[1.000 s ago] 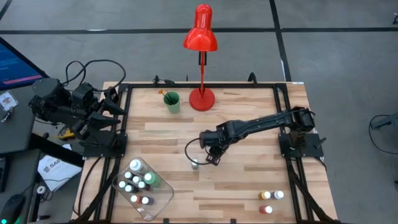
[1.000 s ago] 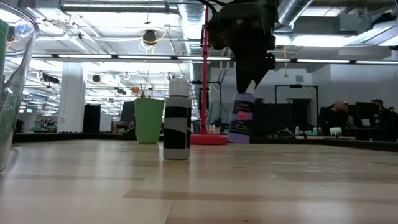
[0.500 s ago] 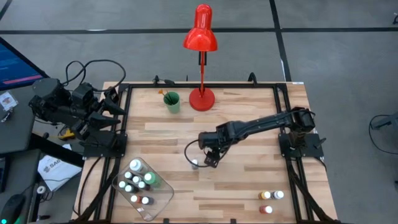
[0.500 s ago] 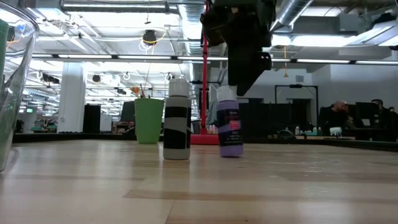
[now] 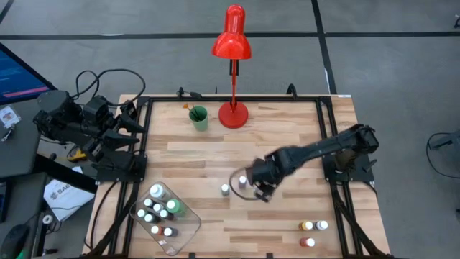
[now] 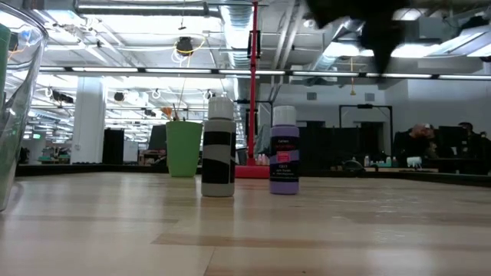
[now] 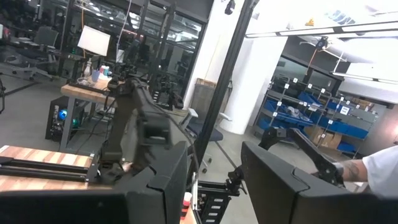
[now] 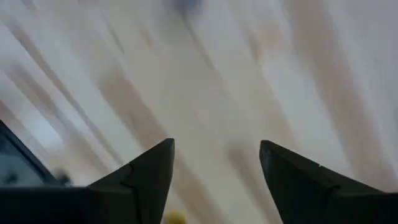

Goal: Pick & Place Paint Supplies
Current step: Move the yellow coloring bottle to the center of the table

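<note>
A purple paint bottle (image 6: 284,159) (image 5: 243,180) stands upright on its base mid-table, beside a black-and-white paint bottle (image 6: 218,157) (image 5: 225,189). My right gripper (image 5: 261,191) (image 8: 214,146) hovers just right of the purple bottle, pointing down, open, with nothing between its fingers. In the low view it is a dark blur at the top (image 6: 368,19). More paint bottles stand in the clear tray (image 5: 188,232) at the near left. Three others (image 5: 313,230) stand at the near right. My left gripper (image 7: 214,155) waits open and empty off the table's far-left corner.
A green cup (image 5: 198,117) holding brushes and a red desk lamp (image 5: 233,114) stand at the table's far side. Bare wood lies between the two bottles and the three at the near right. In the low view, people sit at desks behind the table.
My right gripper lowered the purple bottle, set it upright on the table right of the black-and-white one, opened and let go. It then rose and swung toward the table's right and near edges. The purple bottle stays standing.
</note>
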Controlling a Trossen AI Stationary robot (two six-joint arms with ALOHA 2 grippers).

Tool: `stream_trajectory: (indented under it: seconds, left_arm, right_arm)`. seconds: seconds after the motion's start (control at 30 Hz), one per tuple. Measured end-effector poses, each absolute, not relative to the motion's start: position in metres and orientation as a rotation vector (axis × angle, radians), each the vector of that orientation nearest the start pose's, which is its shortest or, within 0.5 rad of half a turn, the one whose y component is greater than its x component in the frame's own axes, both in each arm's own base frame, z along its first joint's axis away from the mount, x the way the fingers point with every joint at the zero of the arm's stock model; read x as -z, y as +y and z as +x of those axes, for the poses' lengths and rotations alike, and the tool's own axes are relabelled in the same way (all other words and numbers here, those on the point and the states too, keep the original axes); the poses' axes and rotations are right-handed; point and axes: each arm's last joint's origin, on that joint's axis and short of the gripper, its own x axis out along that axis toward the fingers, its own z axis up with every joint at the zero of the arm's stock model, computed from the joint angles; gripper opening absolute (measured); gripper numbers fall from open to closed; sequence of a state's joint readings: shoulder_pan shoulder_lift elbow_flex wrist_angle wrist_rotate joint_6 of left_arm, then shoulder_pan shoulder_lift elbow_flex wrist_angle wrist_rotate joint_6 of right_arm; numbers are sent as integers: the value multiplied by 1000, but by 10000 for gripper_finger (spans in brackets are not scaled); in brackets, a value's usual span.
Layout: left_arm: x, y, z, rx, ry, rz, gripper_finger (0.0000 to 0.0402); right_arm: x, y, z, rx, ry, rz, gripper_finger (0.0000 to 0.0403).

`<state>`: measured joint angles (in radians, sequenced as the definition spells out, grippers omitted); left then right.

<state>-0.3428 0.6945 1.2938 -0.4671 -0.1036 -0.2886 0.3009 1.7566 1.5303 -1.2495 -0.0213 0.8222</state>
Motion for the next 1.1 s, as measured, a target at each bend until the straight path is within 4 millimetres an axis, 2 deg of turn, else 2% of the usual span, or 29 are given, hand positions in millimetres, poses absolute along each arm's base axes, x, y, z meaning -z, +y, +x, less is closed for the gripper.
stream_trajectory:
  seconds: [0.23, 0.4, 0.63, 0.8, 1.1]
  left_arm:
    - [-473, -25, 78, 256, -94, -316, 140]
    - [-473, -25, 78, 256, -94, -315, 140]
    - [-473, -24, 78, 255, -94, -312, 140]
    - [-473, -24, 78, 233, -97, -314, 140]
    - [-473, -24, 78, 229, -100, -323, 140]
  right_arm:
    - [-265, 166, 273, 315, 1701, 475, 259]
    - [-264, 197, 242, 359, 1741, 510, 263]
    - [-246, 214, 212, 395, 1720, 576, 263]
    - [-224, 220, 207, 386, 1705, 601, 263]
    - [-212, 224, 198, 398, 1713, 585, 250]
